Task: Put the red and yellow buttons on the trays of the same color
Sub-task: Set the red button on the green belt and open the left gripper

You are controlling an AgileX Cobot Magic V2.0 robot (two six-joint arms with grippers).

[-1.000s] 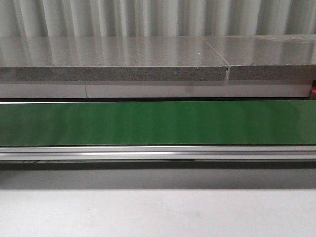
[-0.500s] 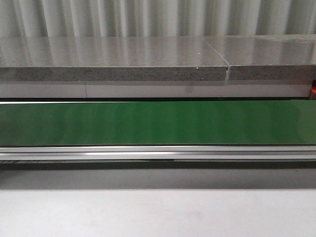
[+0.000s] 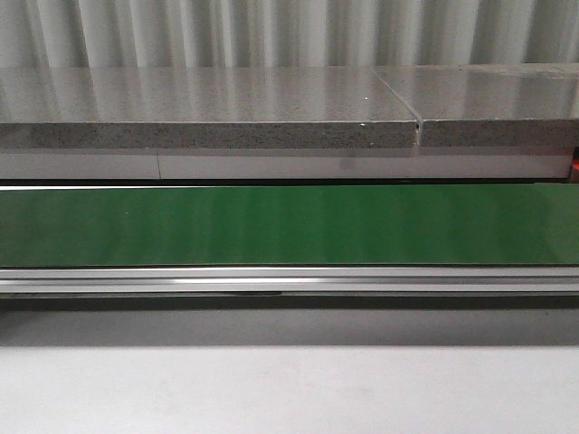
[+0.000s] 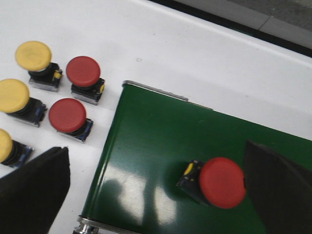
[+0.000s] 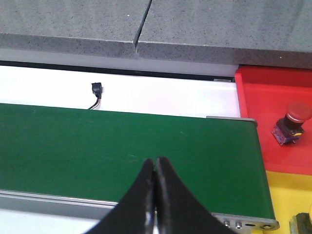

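Red buttons, four in all: one lying on the green conveyor belt [image 4: 161, 146], namely the red button on the belt [image 4: 219, 181]; two beside the belt's end on the white table [image 4: 195, 53], the first red button [image 4: 84, 72] and the second red button [image 4: 67, 115]; and one more, the red button on the red tray [image 5: 292, 119]

Yellow buttons, four: the first yellow button [image 4: 33, 56], the second yellow button [image 4: 12, 96] and a third yellow button [image 4: 4, 145] cut by the picture's edge; and one more on the yellow tray

Trays, two: one red tray [image 5: 263, 122], one yellow tray [image 5: 287, 195]

One belt
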